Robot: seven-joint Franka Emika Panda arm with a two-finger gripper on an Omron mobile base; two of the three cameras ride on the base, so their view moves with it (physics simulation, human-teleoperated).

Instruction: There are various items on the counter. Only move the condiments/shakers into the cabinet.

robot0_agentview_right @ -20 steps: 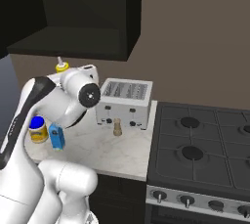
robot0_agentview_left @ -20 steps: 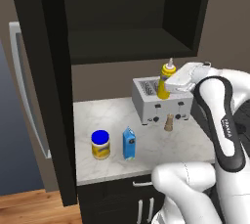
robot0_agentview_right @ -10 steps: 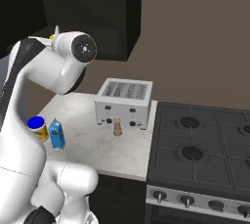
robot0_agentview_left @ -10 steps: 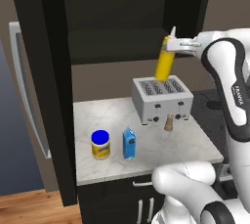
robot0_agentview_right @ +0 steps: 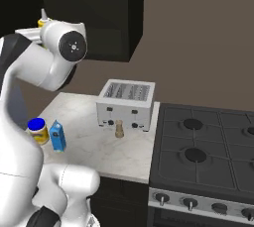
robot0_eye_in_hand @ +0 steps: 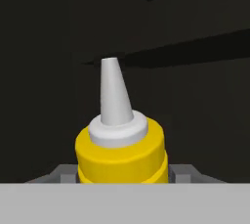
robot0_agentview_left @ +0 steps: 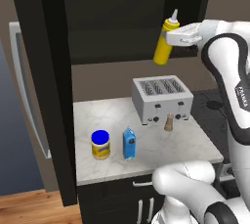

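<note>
My gripper (robot0_agentview_left: 172,37) is shut on the tall yellow squeeze bottle (robot0_agentview_left: 164,44), holding it slightly tilted, high above the toaster and in front of the dark cabinet (robot0_agentview_left: 117,17) opening. In the hand view the bottle (robot0_eye_in_hand: 121,145) with its white nozzle fills the middle, with the cabinet's dark inner shelf (robot0_eye_in_hand: 195,52) behind it. Its nozzle (robot0_agentview_right: 43,17) peeks out behind my arm in the right base view. The small tan shaker (robot0_agentview_left: 168,123) (robot0_agentview_right: 119,130) stands on the counter (robot0_agentview_left: 112,115) in front of the toaster. The blue-lidded jar (robot0_agentview_left: 100,144) (robot0_agentview_right: 37,130) stands at the front left.
A silver four-slot toaster (robot0_agentview_left: 161,98) (robot0_agentview_right: 126,104) sits at the back of the counter. A small blue carton (robot0_agentview_left: 128,143) (robot0_agentview_right: 57,136) stands beside the jar. A dark panel stands tall on the left. A black stove (robot0_agentview_right: 208,146) adjoins the counter on the right.
The arm has lifted the yellow bottle from toaster height up to the level of the cabinet opening. The items on the counter have not moved.
</note>
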